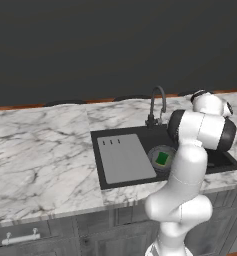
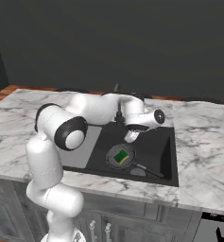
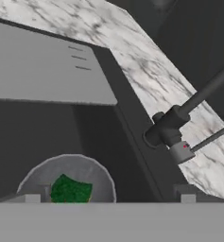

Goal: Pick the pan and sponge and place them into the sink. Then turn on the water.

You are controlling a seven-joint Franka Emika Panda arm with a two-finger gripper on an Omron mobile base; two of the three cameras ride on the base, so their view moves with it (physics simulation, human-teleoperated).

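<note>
With the pan and green sponge already in the sink, the gripper (finger spread hard to judge) could overshoot the tap lever and jam against the tap.

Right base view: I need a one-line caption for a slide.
Pan holding the green sponge lies in the black sink, with the gripper above, near the tap.
</note>
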